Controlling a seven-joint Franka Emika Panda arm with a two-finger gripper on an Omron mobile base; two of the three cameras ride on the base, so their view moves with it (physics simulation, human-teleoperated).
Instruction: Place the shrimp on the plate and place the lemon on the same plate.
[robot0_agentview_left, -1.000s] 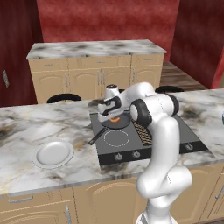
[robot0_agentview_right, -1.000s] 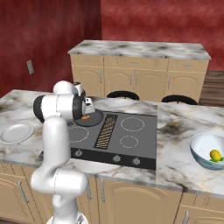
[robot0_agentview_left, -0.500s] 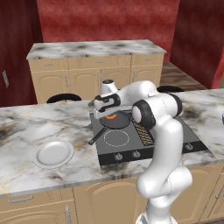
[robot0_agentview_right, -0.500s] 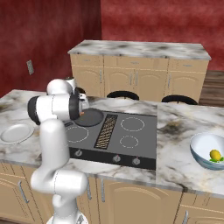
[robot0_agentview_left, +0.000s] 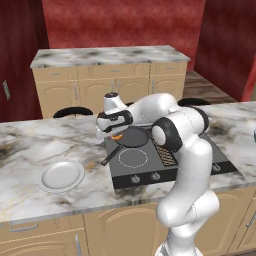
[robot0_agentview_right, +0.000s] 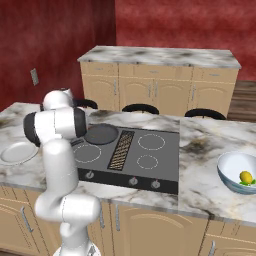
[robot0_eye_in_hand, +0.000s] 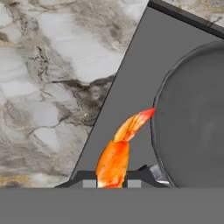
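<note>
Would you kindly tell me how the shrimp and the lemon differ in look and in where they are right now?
The shrimp is orange-red and a long curved shape; the lemon is yellow and rounded. The shrimp hangs in the gripper, above the stove's edge beside the frying pan; the lemon lies in the bluish bowl on the counter. Both are small, and neither is on the plate yet.

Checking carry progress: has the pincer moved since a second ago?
Yes. The pincer with the shrimp has moved left over the frying pan, toward the plate.
</note>
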